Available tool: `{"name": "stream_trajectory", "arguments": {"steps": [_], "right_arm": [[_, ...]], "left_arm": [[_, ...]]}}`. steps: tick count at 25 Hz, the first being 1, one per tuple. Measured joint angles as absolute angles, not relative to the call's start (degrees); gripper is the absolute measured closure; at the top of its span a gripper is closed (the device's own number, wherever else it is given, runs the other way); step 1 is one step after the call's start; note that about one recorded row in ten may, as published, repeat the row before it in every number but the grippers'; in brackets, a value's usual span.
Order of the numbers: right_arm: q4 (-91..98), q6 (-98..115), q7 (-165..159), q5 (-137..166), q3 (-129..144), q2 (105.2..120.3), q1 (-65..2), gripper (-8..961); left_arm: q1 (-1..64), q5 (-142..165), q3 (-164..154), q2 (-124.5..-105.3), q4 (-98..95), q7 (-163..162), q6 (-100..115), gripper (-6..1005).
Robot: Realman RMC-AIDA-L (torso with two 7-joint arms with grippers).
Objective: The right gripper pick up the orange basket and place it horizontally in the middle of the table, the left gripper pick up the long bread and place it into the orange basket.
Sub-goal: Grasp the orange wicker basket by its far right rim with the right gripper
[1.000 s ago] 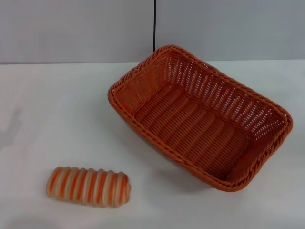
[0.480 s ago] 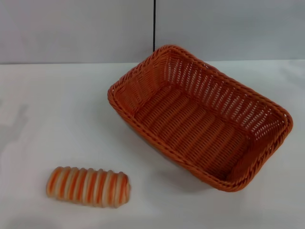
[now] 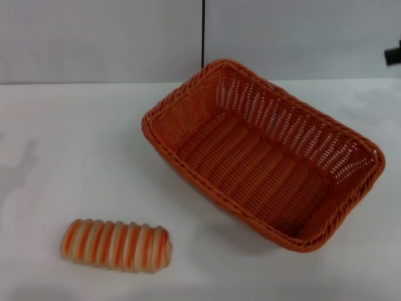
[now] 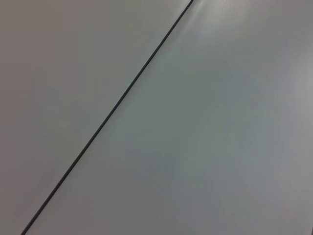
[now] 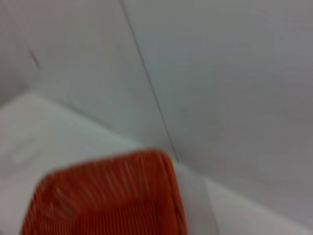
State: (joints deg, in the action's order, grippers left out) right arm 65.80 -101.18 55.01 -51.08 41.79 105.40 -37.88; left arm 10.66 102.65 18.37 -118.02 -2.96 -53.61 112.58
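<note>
So nearest the robot, down around 7 o'clock on the table (image 3: 75, 138), sits the long bread (image 3: 115, 244). Its long axis runs almost straight 9-to-3, with the 3 o'clock end dipped slightly toward the robot.

Further out, right of center, is the orange basket (image 3: 369, 164), well apart from the bread and lying skewed: its long axis goes roughly 10-to-4, one short end toward the back wall, the other toward the near right.

Way back at the 2 o'clock edge of the head view a dark sliver pokes in, probably the right gripper (image 3: 393, 54), but I can't tell if it's open or closed. The left gripper isn't visible anywhere; its wrist cam just shows blank wall with a dark seam.

Risk-wise, I'd guess the sloped woven rim is the trouble. Pinch it off-center and that big basket could tip or swing, maybe ending up crooked instead of horizontal.
</note>
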Motion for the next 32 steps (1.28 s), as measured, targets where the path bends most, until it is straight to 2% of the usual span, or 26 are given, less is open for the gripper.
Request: {"name": "stream_trajectory", "arguments": {"steps": [3, 5, 16, 21, 32], "right_arm": [[61.6, -101.1, 56.0, -45.6, 43.6, 105.24, -40.7, 481], [59.6, -100.8, 56.8, -43.1, 44.4, 105.78, -42.0, 485], [57.8, -96.5, 57.9, -35.8, 47.1, 111.19, -43.7, 508], [56.6, -95.3, 59.1, -35.2, 47.3, 112.71, -43.5, 518], [51.7, -92.4, 60.8, -35.0, 51.4, 113.41, -43.4, 541]], "left_arm": [[10.6, 102.7, 18.4, -118.03, -2.9, -53.6, 112.5, 135], [10.6, 102.7, 18.4, -118.04, -2.8, -53.6, 112.5, 135], [10.6, 102.7, 18.4, -118.04, -2.5, -53.6, 111.8, 136], [10.6, 102.7, 18.4, -118.04, -2.5, -53.6, 111.8, 136], [10.6, 102.7, 18.2, -118.04, -2.4, -53.6, 111.8, 136]]}}
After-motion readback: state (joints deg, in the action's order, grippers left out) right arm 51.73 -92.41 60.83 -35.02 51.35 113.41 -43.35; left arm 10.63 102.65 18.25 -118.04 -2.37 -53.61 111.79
